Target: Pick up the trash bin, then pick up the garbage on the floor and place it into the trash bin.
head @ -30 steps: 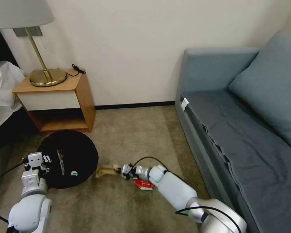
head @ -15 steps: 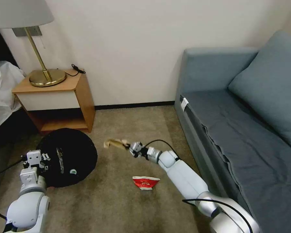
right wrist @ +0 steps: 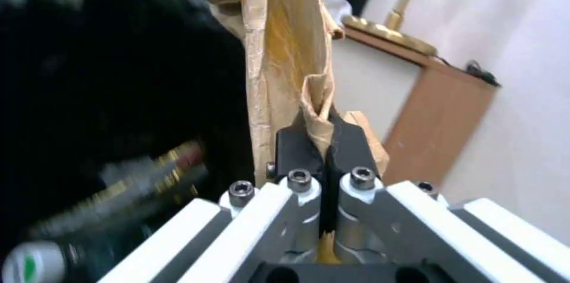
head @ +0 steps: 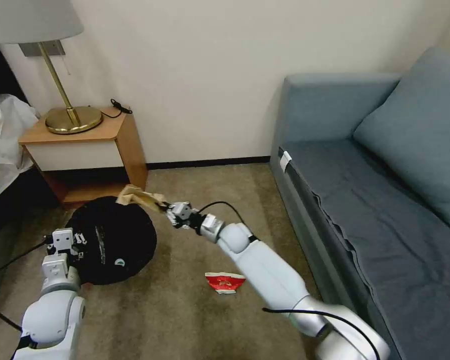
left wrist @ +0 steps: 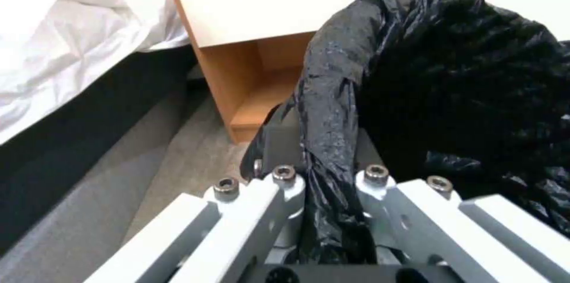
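Paper bag (head: 137, 197) seemingly above bin (head: 112, 240)

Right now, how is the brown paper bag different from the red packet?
The brown paper bag is up in the air, pinched in the right gripper at the trash bin's far rim; the red packet lies on the carpet, untouched. The bag is plain brown, the packet red and white. Both are crumpled.

Both arms are built of smooth, rounded white-grey shells with silvery metallic joint housings. The right arm (head: 265, 270) tapers from a broad silver shoulder to a narrow silver wrist; a thin black cable arches over that wrist and another loops near the shoulder. The left arm (head: 52, 310) has a bulbous white shell, a blocky white wrist unit and a black cable trailing left. Each gripper has pale angular linkage bars, dark hex-socket screws and black finger pads (right wrist: 297, 147).
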Controlling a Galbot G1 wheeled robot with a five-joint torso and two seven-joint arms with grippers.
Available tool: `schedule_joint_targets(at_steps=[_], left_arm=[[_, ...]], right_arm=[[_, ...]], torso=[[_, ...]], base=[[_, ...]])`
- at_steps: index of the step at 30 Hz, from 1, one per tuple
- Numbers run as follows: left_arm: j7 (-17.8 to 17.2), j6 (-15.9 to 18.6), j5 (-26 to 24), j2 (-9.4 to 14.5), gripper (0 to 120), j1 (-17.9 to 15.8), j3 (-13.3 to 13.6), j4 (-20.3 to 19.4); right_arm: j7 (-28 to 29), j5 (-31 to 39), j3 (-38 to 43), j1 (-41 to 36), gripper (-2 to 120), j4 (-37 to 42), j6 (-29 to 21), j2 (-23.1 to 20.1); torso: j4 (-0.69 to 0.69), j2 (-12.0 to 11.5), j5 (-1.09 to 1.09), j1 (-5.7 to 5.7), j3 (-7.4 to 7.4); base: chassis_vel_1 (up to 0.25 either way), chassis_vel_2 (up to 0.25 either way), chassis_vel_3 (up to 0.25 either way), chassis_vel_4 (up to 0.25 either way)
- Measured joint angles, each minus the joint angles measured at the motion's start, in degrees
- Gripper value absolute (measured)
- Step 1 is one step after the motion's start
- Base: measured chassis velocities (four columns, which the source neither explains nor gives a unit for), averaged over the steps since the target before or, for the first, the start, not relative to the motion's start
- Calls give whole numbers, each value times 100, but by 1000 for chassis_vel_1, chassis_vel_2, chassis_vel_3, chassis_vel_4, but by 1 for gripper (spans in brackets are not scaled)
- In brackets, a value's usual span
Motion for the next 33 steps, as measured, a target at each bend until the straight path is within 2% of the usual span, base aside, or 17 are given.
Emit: schedule_joint_targets(at_steps=[17, 33], left_arm=[[-7, 26, 46, -191, 4, 105, 198, -232], [132, 12, -8, -238, 4, 56, 337, -186]], right_arm=[[75, -211, 257, -525, 0, -112, 154, 44], [49, -203, -237, -512, 1, -1, 157, 35]], torso=[[-1, 1, 0, 0, 0], [-2, 1, 1, 0, 0]], base=[[0, 0, 0, 0], [0, 0, 0, 0]])
